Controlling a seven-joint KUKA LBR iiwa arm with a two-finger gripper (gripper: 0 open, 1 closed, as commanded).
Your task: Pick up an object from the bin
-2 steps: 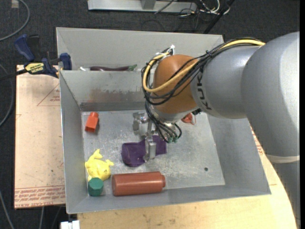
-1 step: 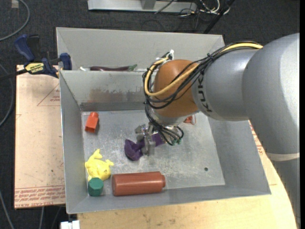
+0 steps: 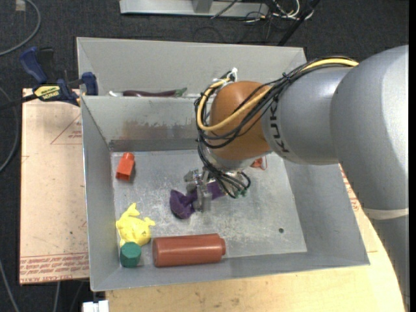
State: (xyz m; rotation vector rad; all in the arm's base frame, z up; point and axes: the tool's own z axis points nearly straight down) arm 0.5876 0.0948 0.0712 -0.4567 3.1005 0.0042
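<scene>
As the camera view looks down into the grey bin (image 3: 292, 194), the claw (image 3: 200, 197) is low over the middle of the bin floor. It sits under the round orange cover (image 3: 234, 119) of the arm (image 3: 338, 116), which reaches in over the right edge. Just at the left side of the claw lies a small purple thing (image 3: 182, 203), soft-looking and of crumpled shape. The claw touches it or is very close beside it; I cannot decide which. Whether the claw is open or closed I cannot tell, because its lower part is dark and mixes with the purple thing. The purple thing seems to rest on the bin floor, so I judge that nothing is lifted yet.

The other things lie apart from the claw. An orange block (image 3: 125, 166) stands near the far left corner of the floor. A yellow toy (image 3: 133, 225) lies by the left edge, and just below it a green cylinder (image 3: 130, 254) sits in the near left corner. A long red-brown cylinder (image 3: 188, 250) lies along the near edge, just beside the green one.

In my judgement the task is at the approach or the start of the grasp, probably on the purple thing. What is left is a firm closing on it, the lift, and the carrying clear of the bin walls.
</scene>
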